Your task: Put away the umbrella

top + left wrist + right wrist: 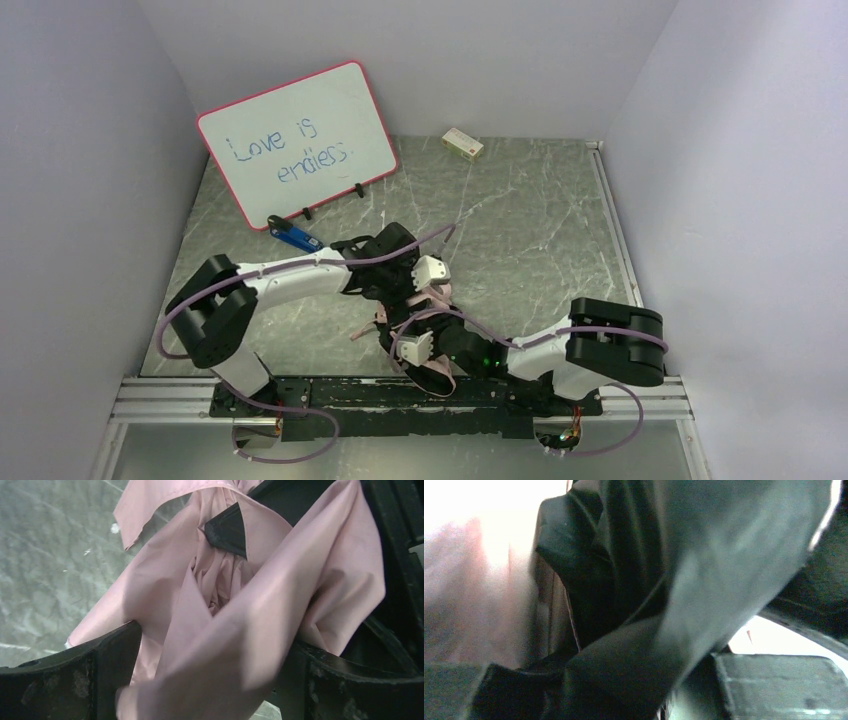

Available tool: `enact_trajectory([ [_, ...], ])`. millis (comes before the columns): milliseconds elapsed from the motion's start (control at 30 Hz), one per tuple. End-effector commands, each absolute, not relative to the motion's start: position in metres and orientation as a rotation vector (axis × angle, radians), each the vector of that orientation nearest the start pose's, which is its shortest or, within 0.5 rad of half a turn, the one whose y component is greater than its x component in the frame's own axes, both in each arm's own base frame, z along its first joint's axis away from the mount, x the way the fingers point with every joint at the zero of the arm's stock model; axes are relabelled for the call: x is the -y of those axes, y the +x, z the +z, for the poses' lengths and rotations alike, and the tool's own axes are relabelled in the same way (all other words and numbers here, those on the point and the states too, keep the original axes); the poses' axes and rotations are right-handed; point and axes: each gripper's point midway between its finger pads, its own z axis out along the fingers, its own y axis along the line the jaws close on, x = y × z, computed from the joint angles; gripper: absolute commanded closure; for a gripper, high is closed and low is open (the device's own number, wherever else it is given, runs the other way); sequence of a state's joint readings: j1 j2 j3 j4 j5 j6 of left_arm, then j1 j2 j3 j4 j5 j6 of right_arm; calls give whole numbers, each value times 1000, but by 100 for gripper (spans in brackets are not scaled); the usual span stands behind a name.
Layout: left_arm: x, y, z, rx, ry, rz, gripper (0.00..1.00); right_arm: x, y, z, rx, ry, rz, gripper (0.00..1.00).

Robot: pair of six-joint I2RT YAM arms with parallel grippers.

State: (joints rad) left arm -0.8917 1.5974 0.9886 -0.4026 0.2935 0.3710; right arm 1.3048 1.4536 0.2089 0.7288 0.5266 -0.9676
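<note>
– Jaws, left gripper (215,645): fingers stand wide apart, pale pink cloth lying loose between them, draped, not pinched. Reads as open around the canopy
– And the right?
– Right gripper (614,680): black folds fill its wrist view and run down between the two fingers. Looks clamped on the umbrella (280,580), on the black inner side. The exact contact is buried in cloth
– Where does the umbrella sit?
– Middle of the table (540,230), toward the near edge, between the two wrists and mostly hidden under them from above. Only pink scraps and dark folds show there
– State of it?
– Canopy is down, not spread, so that much of the job looks done. But the cloth is slack and crumpled, with flaps hanging every way and a black fold showing in the left wrist view. Not rolled
– Strap?
– A pink strip trails toward the table's near edge in the overhead view. Strap or canopy edge, cannot tell. No sign of it wound round the bundle
– Handle, shaft?
– Not visible in any view
– So what's left?
– My reading: gather the folds tight, wrap them, fasten the strap. Roughly midway, with the tidying half outstanding
– Surroundings?
– Whiteboard (297,140) propped at the far left, blue pen-like object (293,234) at its foot, small box (462,144) by the back wall, all apart from the work
</note>
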Motion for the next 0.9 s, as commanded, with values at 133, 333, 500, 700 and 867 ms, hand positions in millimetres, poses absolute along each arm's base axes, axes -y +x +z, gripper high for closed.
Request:
enact_trajectory([
  [133,298,162,19,-2137,1797,-746,3,-239,190,29,-1124,-1720,-405,80],
  [333,297,147,4,-2168,1839,-835,3,-237,199,32,-1132,-1667,-482,80],
  [500,297,134,-7,-2192,1884,-873,3,-242,208,40,-1134,-1596,-531,80],
  [700,294,123,-19,-2215,1954,-843,20,-248,211,47,-1137,-1555,-526,79],
  [867,291,120,-26,-2235,2001,-813,48,-248,209,54,-1133,-1553,-511,70],
])
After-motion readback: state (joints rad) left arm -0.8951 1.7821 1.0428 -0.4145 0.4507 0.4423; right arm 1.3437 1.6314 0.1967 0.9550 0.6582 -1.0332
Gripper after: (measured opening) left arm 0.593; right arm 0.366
